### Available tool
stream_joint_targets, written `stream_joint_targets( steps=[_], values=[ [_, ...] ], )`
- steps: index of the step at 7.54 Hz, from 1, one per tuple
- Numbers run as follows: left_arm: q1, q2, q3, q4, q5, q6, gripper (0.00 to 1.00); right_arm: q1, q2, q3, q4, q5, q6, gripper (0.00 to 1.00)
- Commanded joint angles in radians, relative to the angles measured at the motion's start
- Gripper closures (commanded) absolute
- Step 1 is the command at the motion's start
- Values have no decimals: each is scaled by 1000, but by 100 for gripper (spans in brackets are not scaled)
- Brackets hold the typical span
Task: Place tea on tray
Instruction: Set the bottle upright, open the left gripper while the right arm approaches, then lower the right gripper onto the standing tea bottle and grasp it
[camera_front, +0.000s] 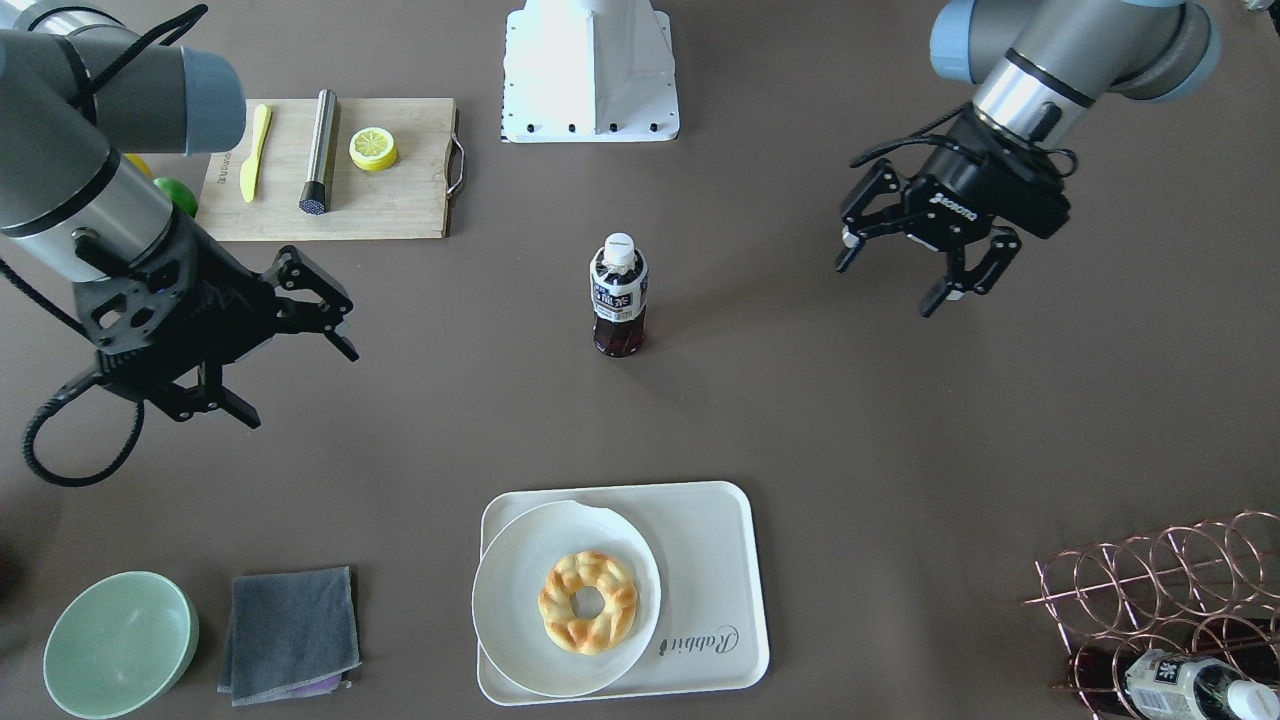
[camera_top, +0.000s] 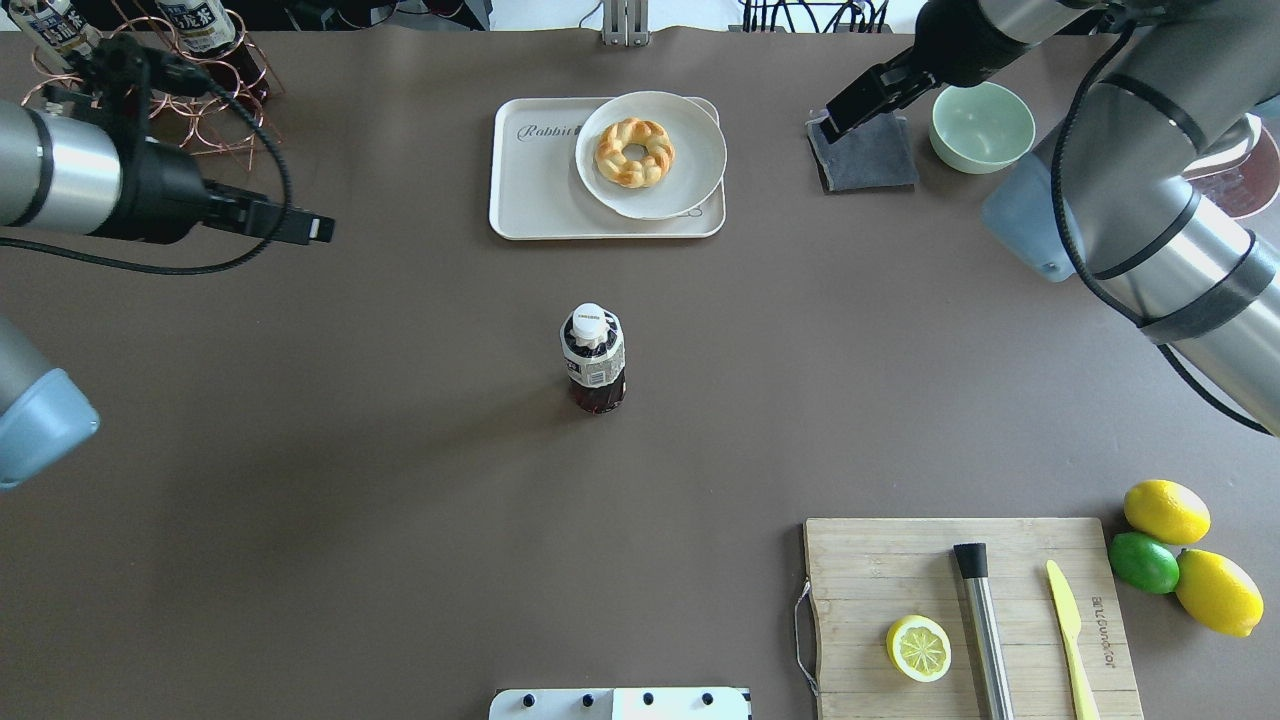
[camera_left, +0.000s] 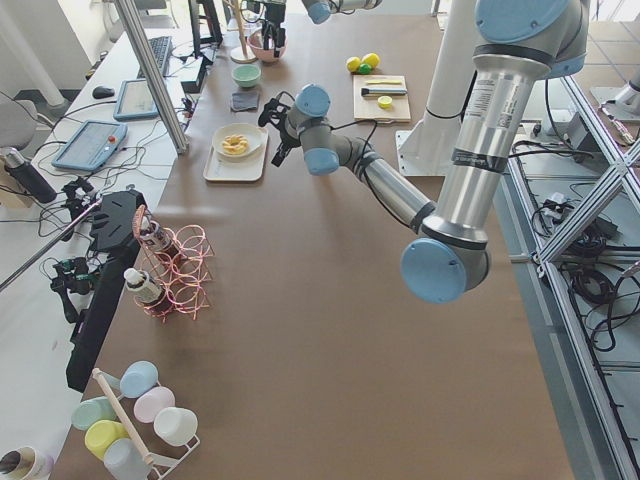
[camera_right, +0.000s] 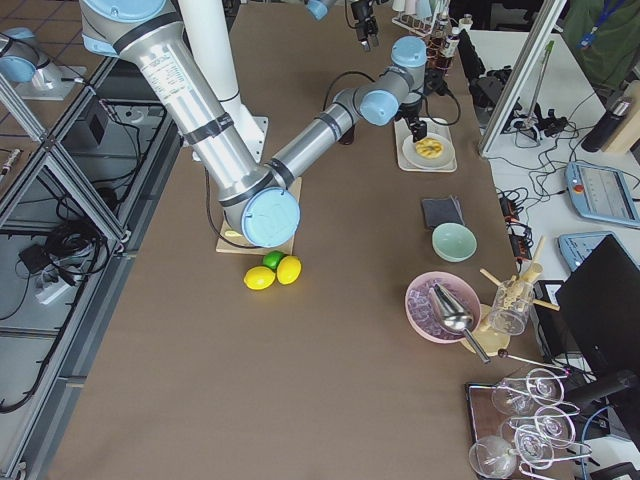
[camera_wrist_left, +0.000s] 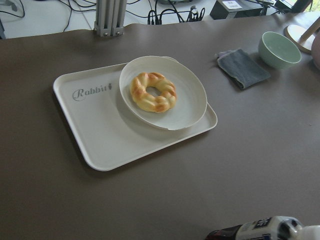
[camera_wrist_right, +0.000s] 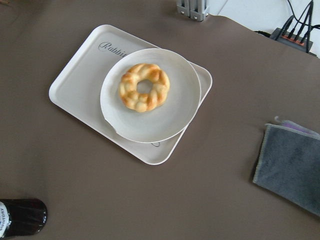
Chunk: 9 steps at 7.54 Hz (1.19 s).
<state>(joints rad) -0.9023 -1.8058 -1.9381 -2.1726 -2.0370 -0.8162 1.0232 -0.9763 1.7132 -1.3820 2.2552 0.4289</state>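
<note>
1. Front view: the tea (camera_front: 618, 295) stood upright mid-worktop (camera_front: 900, 450), well apart from the tray (camera_front: 715, 560). The left claw (camera_front: 895, 277) and right claw (camera_front: 298, 383) hung on either side of it, both spread wide and empty. I judged the reach for the tea not yet begun.
2. Overhead: both claws showed edge-on, so their spread was unreadable there. A plate (camera_top: 690, 160) with a ring pastry (camera_top: 634, 152) covered most of the tray, leaving only the lettered end bare. The next move likely called for one claw to drop around the bottle's body, close, and carry it to that bare end.
3. Side views: the claws were small, and I could not make out the tea.
4. Left wrist: the lower edge cut off the tea, and no fingers showed.
5. Right wrist: only the tea's dark base showed, in a corner.
</note>
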Motion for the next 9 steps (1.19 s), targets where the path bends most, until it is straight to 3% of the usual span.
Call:
stream_joint_targets(
  steps=[1,3,4,7,9],
  values=[
    [-238,314,51,8,-107,346,1,-180,51,94,1,-142,77,0],
    [-489,348,211,5,-323,543,1,-323,82,108,108,-251,79,0],
    [-527,385,235,7,-327,583,1,-398,79,108,182,-341,82,0],
    [-561,434,277,2,-316,641,1,-539,87,111,189,-552,79,0],
    [-561,434,277,2,-318,641,1,-564,77,100,192,-641,70,0]
  ],
)
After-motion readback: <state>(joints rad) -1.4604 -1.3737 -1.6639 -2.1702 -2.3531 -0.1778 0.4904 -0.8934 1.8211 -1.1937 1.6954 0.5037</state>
